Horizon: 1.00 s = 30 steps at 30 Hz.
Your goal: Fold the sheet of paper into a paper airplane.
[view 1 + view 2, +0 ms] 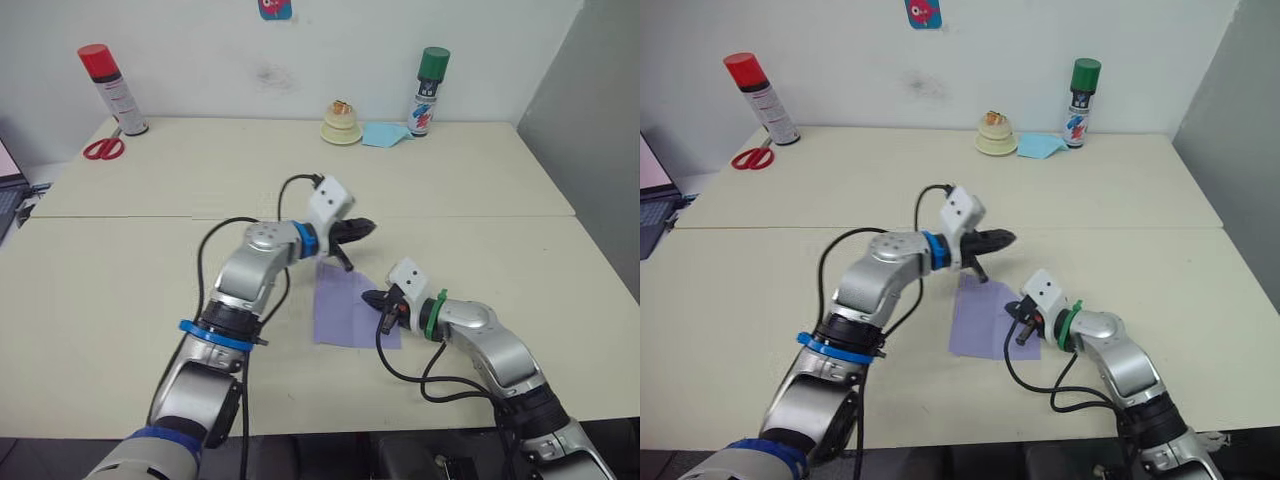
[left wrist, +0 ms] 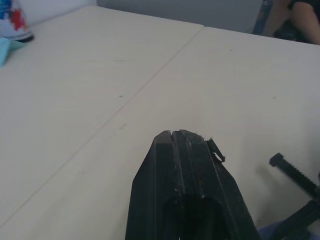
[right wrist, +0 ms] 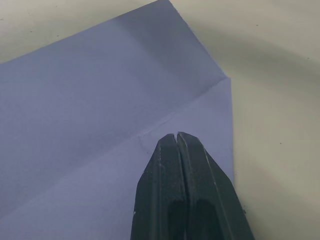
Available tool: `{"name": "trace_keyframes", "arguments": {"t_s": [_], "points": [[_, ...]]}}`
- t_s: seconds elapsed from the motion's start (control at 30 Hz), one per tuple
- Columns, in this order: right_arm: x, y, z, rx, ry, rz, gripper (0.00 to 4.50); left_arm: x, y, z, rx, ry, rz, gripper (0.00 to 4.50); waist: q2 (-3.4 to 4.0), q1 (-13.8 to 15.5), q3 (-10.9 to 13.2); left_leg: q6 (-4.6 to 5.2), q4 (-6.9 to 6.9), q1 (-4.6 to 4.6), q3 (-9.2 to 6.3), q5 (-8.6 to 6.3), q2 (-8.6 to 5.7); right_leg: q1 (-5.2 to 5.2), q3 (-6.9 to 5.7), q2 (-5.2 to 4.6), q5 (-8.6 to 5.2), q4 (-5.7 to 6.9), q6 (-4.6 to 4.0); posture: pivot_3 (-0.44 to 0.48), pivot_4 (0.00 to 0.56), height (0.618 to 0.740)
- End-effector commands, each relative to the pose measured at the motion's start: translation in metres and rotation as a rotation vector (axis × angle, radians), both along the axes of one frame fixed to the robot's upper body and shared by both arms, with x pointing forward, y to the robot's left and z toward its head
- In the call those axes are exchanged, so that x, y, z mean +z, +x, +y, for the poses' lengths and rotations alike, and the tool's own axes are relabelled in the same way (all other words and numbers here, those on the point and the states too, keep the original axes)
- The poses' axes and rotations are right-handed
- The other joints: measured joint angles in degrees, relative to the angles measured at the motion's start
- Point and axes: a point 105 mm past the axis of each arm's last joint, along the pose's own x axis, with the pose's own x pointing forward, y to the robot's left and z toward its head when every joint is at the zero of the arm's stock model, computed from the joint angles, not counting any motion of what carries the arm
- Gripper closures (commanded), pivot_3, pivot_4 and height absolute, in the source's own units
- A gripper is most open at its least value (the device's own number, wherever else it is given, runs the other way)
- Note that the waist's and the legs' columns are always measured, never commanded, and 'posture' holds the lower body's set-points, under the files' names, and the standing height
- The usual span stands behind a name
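The sheet of paper (image 1: 342,305) is lavender and lies flat on the table's near half, between my two arms. In the right wrist view the paper (image 3: 100,95) shows a diagonal crease with one corner flap folded over. My right gripper (image 1: 372,298) is shut, and its tips (image 3: 177,136) rest over the sheet near its right edge, beside that crease. My left gripper (image 1: 362,228) is shut and empty. It hovers just beyond the sheet's far edge, pointing right over bare table (image 2: 100,100).
At the back stand a red-capped spray can (image 1: 113,90) with red scissors (image 1: 103,148) beside it, a cream cake on a plate, a light blue paper scrap (image 1: 385,134) and a green-capped spray can (image 1: 430,92). A laptop edge (image 1: 8,195) shows at far left.
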Motion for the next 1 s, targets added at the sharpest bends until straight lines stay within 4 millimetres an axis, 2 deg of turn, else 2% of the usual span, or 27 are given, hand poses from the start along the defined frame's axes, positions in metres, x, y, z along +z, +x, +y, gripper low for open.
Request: {"name": "trace_keyframes", "arguments": {"t_s": [0.03, 0.17, 0.3, 0.47, 0.67, 0.8, 0.87, 1.0], "points": [[-0.018, -0.003, -0.001, -0.008, -0.042, 0.055, 4.47, -0.023, -0.005, -0.011, 0.013, 0.028, 0.048, 4.50, 0.00, -0.04, 0.00, 0.00, 0.00, 0.01, 0.00, 0.00, 0.01, 0.00, 0.00, 0.01, 0.00, 0.00, 0.00, 0.000, 0.150, 0.737], [-0.018, -0.004, -0.001, -0.014, -0.041, 0.053, 4.47, -0.052, -0.013, -0.014, -0.002, 0.053, 0.140, 4.50, 0.00, -0.05, 0.00, 0.00, 0.00, 0.01, -0.03, 0.00, 0.02, -0.01, 0.01, 0.03, 0.00, 0.01, 0.00, 0.000, 0.150, 0.737], [-0.019, -0.004, -0.001, -0.022, -0.042, 0.052, 4.47, -0.068, -0.021, -0.007, -0.010, 0.087, 0.173, 4.50, 0.00, -0.05, 0.00, 0.00, 0.00, -0.01, -0.03, 0.00, 0.01, -0.01, 0.00, 0.03, 0.00, 0.01, 0.00, 0.000, 0.150, 0.737], [-0.019, -0.005, -0.001, -0.028, -0.042, 0.052, 4.47, -0.086, -0.014, 0.008, 0.044, 0.122, 0.191, 4.50, 0.01, 0.06, -0.01, 0.00, 0.00, 0.00, -0.04, 0.00, 0.02, 0.00, -0.01, 0.02, 0.00, 0.00, 0.00, 0.000, 0.150, 0.737], [-0.020, -0.007, 0.000, -0.028, -0.043, 0.057, 4.47, -0.096, 0.004, 0.016, 0.126, 0.087, 0.243, 4.50, 0.00, 0.18, -0.02, 0.00, 0.05, 0.05, -0.04, 0.00, -0.02, 0.09, -0.03, 0.02, 0.01, 0.00, 0.02, 0.000, 0.150, 0.737], [-0.019, -0.007, -0.001, -0.033, -0.042, 0.057, 4.47, -0.105, 0.014, 0.031, 0.201, 0.132, 0.243, 4.50, 0.00, 0.09, -0.04, 0.00, 0.04, 0.08, -0.04, 0.00, -0.02, 0.10, -0.04, 0.02, 0.01, 0.00, 0.02, 0.000, 0.150, 0.737], [-0.019, -0.007, -0.001, -0.037, -0.038, 0.057, 4.47, -0.107, 0.015, 0.035, 0.208, 0.138, 0.242, 4.50, 0.00, 0.01, -0.05, 0.00, 0.04, 0.11, -0.04, 0.00, -0.01, 0.11, -0.03, 0.02, 0.02, 0.01, 0.03, 0.000, 0.150, 0.737], [-0.003, 0.003, 0.002, -0.114, 0.109, 0.047, 4.47, -0.114, 0.009, 0.037, 0.193, 0.157, 0.241, 4.50, -0.01, -0.32, -0.05, 0.00, 0.04, 0.16, -0.05, 0.00, 0.01, 0.12, -0.02, 0.06, 0.05, 0.03, 0.08, 0.000, 0.150, 0.737]]}}
